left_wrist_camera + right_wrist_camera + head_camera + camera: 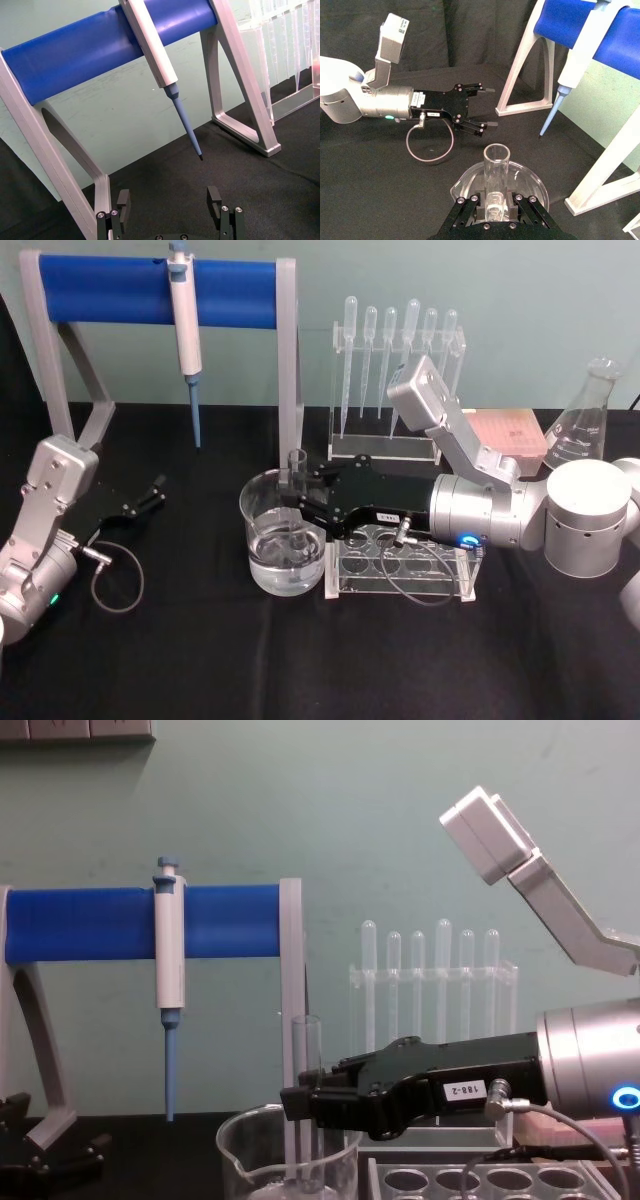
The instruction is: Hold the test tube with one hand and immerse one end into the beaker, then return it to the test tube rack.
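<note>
The clear test tube (297, 468) stands upright with its lower end down inside the wide glass beaker (258, 502), which holds clear liquid. My right gripper (300, 502) reaches in from the right over the beaker's rim and is shut on the test tube around its middle. In the right wrist view the tube's open mouth (496, 152) rises between the gripper's fingers (472, 206), above the beaker (530, 182). From the chest, the tube (306, 1055) dips into the beaker (238, 1145). My left gripper (150, 496) rests open on the cloth at far left, holding nothing.
A blue-barred stand (120, 290) holding a pipettor (186, 330) stands at the back left. A rack of plastic pipettes (395, 390) is behind the right arm. A clear multi-hole tube rack (400, 570) lies just right of the beaker. A flask (585, 425) and a pink box (510, 430) stand at back right.
</note>
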Controlling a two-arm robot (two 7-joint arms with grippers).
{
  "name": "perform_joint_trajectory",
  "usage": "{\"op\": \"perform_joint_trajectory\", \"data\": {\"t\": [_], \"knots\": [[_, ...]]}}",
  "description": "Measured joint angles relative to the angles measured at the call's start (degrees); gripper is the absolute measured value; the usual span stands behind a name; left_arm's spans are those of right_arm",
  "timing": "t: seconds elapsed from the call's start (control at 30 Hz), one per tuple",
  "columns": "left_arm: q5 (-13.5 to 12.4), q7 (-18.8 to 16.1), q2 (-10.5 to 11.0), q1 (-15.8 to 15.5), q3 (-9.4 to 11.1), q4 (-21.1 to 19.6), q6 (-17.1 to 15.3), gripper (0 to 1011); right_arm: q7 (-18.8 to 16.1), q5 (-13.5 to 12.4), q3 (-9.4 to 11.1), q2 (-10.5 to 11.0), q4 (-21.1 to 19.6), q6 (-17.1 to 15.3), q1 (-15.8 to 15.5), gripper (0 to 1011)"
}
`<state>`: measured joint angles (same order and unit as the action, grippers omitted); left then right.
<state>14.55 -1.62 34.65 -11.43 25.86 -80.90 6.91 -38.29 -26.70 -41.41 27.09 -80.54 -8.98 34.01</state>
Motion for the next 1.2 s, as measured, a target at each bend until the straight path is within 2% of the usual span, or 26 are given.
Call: {"op": "perform_joint_trajectory", "data": {"t": [1.2], "knots": [[0.0,0.0,0.0,0.0,0.0,0.0,0.0,1000,0.0,0.0,0.0,0.0,0.0,0.0,0.0,241]]}}
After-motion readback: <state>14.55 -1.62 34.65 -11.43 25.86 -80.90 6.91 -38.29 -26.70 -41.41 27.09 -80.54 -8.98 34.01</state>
